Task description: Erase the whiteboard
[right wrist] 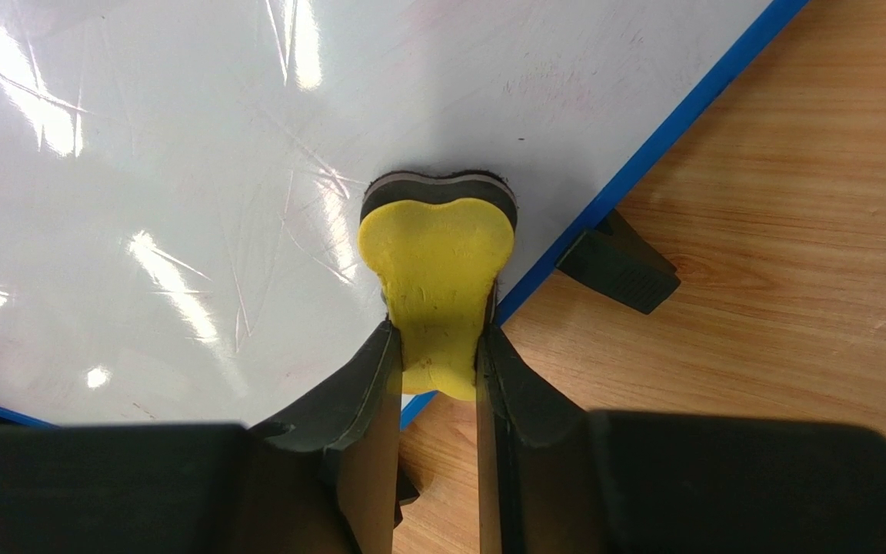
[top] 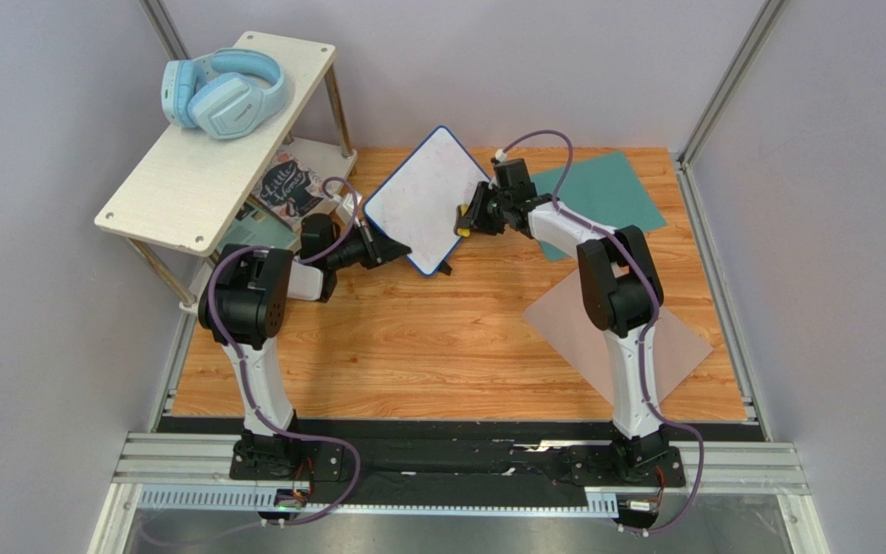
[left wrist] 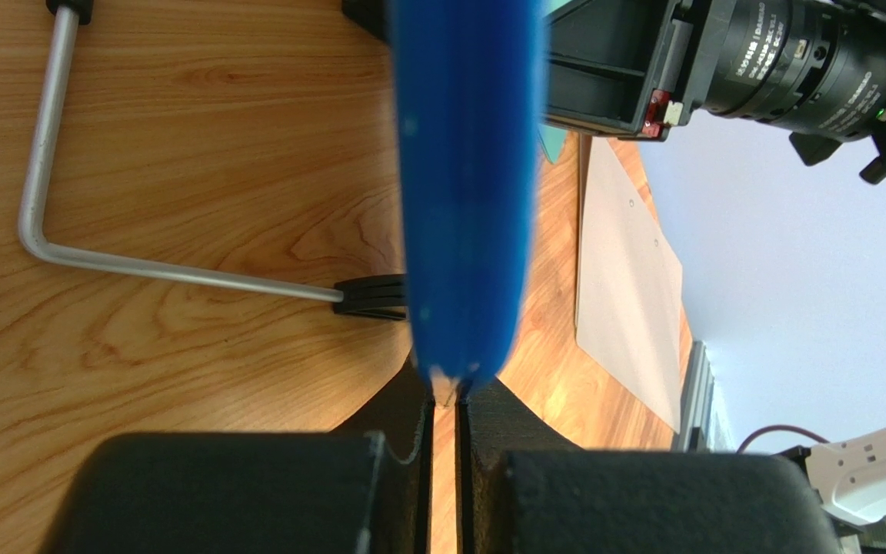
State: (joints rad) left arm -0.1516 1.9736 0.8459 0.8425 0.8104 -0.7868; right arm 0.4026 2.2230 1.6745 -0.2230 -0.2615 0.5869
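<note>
Right gripper (right wrist: 434, 346) clamps the yellow eraser (right wrist: 436, 248), pad on the whiteboard (right wrist: 182, 173) by its lower-right edge; we judge unwiped surface lies up-left. Left gripper (left wrist: 448, 387) pinches the blue frame (left wrist: 459, 173) (steadying, board upper-centre in top view).

Whiteboard (top: 427, 196), centre top: glossy white, dark-blue frame, faint pink smudges. Eraser (right wrist: 438, 260): yellow body, black felt. Table (top: 436, 346): orange-brown wood grain. Teal sheet (top: 609, 191) upper rt; grey-beige sheet (top: 679, 346) lower rt. Headphones (top: 225, 95) upper left: lt blue.
</note>
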